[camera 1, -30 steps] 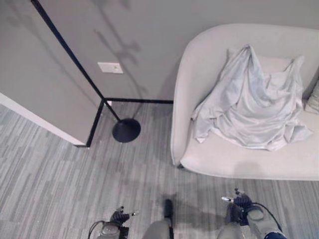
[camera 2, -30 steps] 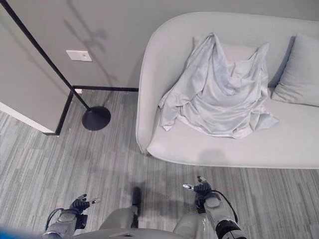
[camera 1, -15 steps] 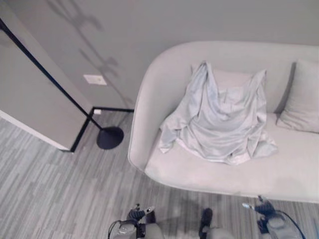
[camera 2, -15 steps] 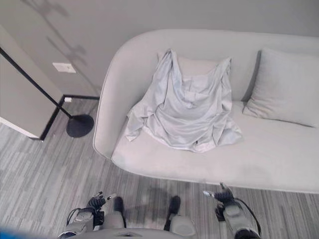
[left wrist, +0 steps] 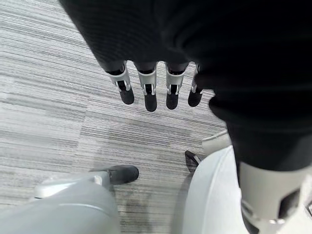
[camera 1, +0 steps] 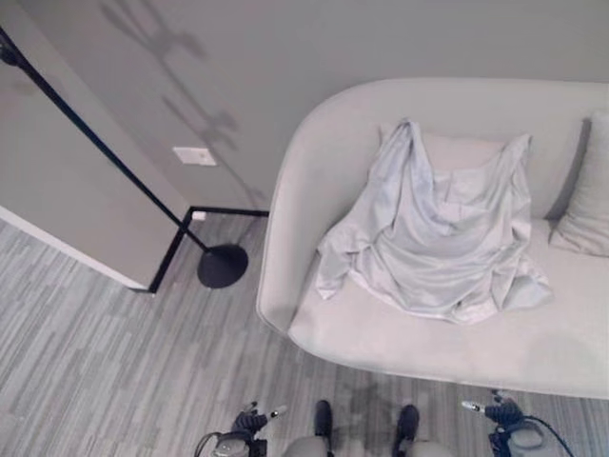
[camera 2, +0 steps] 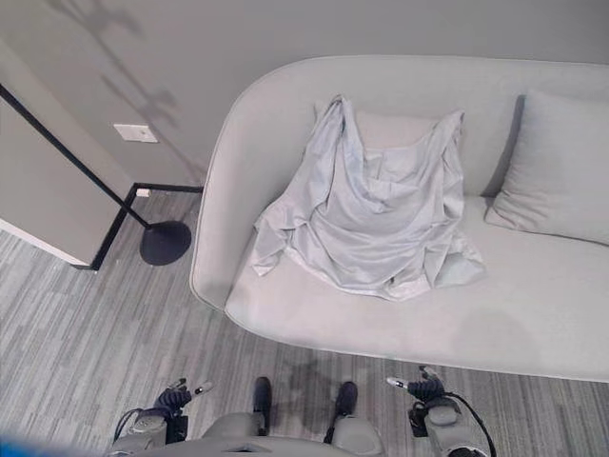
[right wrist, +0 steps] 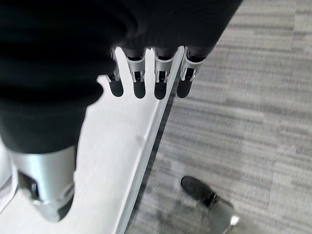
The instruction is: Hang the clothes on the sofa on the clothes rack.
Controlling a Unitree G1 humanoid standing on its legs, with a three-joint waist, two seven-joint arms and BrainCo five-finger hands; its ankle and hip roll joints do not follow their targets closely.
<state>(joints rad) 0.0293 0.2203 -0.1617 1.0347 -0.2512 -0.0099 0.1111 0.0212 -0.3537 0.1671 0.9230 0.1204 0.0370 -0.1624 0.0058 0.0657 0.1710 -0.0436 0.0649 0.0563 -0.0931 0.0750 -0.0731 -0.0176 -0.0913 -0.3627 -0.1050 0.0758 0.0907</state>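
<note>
sofa (camera 2: pixel 533 314) and cushion (camera 2: pixel 561 171) cut off at edge

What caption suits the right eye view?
Crumpled pale grey garment draped over a light grey curved sofa, black rack base nearby, both hands low and empty.

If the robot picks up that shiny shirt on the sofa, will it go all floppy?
Probably yes: the shirt lies in soft folds over the sofa, so it should droop. Its sheen suggests it may slip. It looks thin, likely light.

No legible text, label, number or sign appears on any surface; the white wall plate (camera 1: pixel 194 156) beside the sofa (camera 1: pixel 400 324) bears no readable marking.
</note>
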